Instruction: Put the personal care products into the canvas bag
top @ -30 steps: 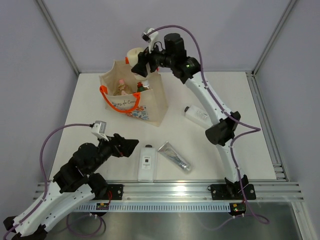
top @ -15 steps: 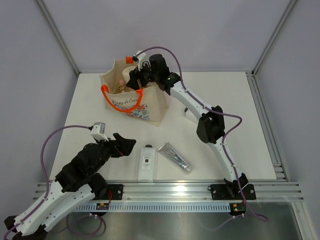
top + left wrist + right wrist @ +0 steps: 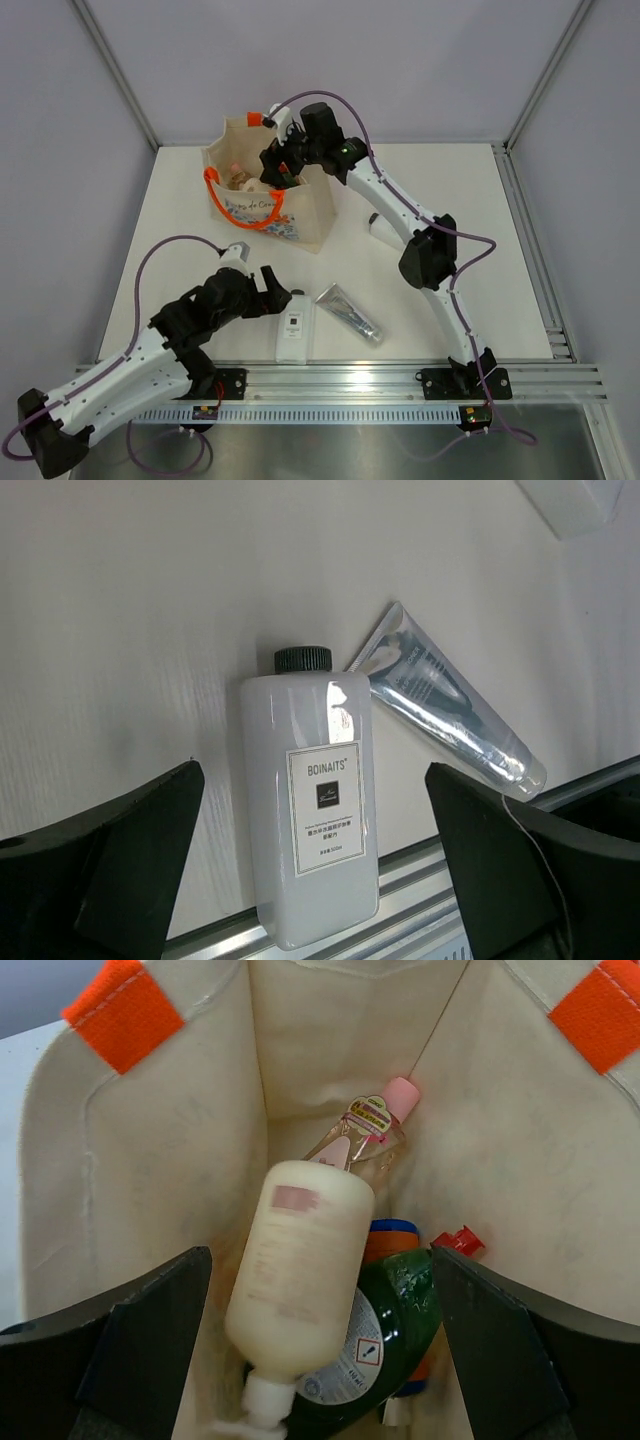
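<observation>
The canvas bag (image 3: 295,215) stands at the back left. My right gripper (image 3: 279,165) hangs open over its mouth. In the right wrist view a blurred beige bottle (image 3: 298,1260) lies loose between the open fingers, resting on a green bottle (image 3: 395,1325) with a red cap (image 3: 458,1241). An orange cylinder with a blue cap (image 3: 392,1236) and a peach, pink-capped bottle (image 3: 362,1132) are also inside. My left gripper (image 3: 272,293) is open just left of a white bottle (image 3: 310,800) lying near the front rail. A silver tube (image 3: 445,710) lies right of the bottle.
A second white bottle (image 3: 379,226) lies on the table right of the bag, partly hidden under my right arm. The aluminium rail (image 3: 350,380) runs along the table's front edge close to the white bottle. The bag's walls (image 3: 150,1160) enclose the right gripper's fingers.
My right gripper came down from above into the bag's mouth and opened, letting go of the beige bottle. My left gripper came down toward the white bottle.
</observation>
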Controlling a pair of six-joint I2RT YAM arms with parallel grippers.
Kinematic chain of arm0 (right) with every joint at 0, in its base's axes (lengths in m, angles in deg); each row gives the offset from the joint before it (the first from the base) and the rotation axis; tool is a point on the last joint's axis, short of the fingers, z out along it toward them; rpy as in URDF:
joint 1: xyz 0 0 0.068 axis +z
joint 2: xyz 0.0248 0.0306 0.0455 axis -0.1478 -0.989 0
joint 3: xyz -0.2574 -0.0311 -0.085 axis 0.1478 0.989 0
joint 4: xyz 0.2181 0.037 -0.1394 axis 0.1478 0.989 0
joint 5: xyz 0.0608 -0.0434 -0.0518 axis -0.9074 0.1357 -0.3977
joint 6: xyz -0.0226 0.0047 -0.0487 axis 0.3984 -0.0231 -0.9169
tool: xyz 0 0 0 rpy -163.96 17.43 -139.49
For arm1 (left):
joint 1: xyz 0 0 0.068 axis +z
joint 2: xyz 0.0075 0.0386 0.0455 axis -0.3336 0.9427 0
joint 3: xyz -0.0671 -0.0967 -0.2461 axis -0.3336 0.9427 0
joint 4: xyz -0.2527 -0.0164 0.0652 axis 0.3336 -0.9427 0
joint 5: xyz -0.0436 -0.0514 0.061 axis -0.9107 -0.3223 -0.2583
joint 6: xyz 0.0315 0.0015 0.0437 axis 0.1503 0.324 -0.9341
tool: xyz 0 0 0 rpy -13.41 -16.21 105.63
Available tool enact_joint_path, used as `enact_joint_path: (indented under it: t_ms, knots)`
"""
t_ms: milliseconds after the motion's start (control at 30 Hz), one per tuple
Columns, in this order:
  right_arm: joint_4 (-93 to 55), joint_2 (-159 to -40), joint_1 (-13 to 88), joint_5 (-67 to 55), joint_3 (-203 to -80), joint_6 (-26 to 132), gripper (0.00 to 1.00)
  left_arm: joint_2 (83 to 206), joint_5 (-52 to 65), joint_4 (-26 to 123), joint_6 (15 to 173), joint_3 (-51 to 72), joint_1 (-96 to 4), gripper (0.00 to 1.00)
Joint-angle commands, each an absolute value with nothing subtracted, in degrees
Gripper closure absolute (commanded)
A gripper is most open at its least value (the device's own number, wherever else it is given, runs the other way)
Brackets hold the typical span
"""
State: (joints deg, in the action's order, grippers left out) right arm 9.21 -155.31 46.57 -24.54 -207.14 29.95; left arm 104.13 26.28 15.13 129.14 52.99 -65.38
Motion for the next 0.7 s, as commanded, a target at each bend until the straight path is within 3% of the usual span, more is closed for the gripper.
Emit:
enact_joint_path:
  t_ms: [0,267,367,567,667]
  knots:
    - [14.3,-148.3,46.2,-23.9,-210.1,29.6,0.01,105.9,20.4,18.3,128.9,52.3,-65.2,0.01]
    - [19.7,-133.9,44.5,-30.3,-207.2,31.0,0.01,115.5,16.2,17.5,126.5,49.6,-66.8,0.01]
    - [21.0,-124.7,41.8,-33.7,-197.4,31.1,0.01,122.7,18.4,15.6,126.8,46.4,-69.9,0.01]
    - [16.1,-103.1,29.4,-43.5,-161.4,30.9,0.01,137.7,25.2,12.9,128.8,40.7,-76.3,0.01]
    - [15.6,-94.0,25.2,-45.0,-151.5,29.5,0.0,141.6,27.4,12.9,130.1,39.6,-77.8,0.01]
